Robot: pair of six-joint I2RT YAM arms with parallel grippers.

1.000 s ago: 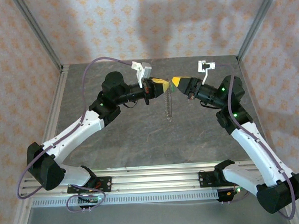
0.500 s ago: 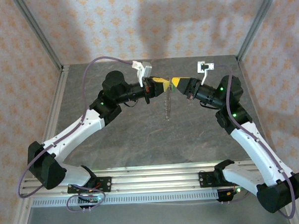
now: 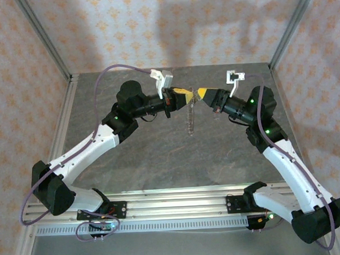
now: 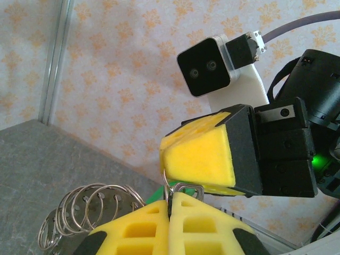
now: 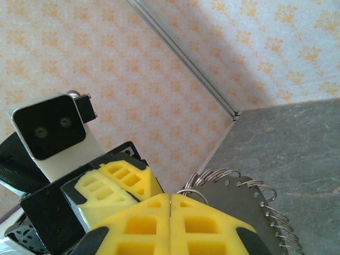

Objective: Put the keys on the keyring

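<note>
From the top cam: the left claw (image 3: pixel 187 98) & right claw (image 3: pixel 199 93), both w/ yellow foam pads, meet tip to tip up in the air over the dark grey stone table (image 3: pixel 160 156). Just under where they meet hangs the big thin grey metal keyring (image 3: pixel 190 120). It is seen edge-on and looks like a thin bumpy line. It hangs free of the table.

Left wrist cam: the left claw (image 4: pixel 170 207) has its pads pressed flat together, w/ a thin wire of the keyring (image 4: pixel 90 210) going into the crack btwn them, so it is pinching the keyring. The keyring's little silver wire loops fan out to the left of the pads. A small silver metal loop (image 4: pixel 186 187) sits on the pad tips, touching the right claw (image 4: pixel 183 159) just above. A sliver of the tiny green key (image 4: pixel 155 195) peeks out behind the pads.

Right wrist cam: the right claw (image 5: pixel 171 210) has its pads pressed together too. The small wire loop (image 5: pixel 190 192) sits right at its tip. Can't tell if it is pinched. The left claw (image 5: pixel 133 183) is touching-close on the left. The keyring (image 5: pixel 247 204) hangs to the right, a flat grey round w/ wire loops along its rim.
</note>
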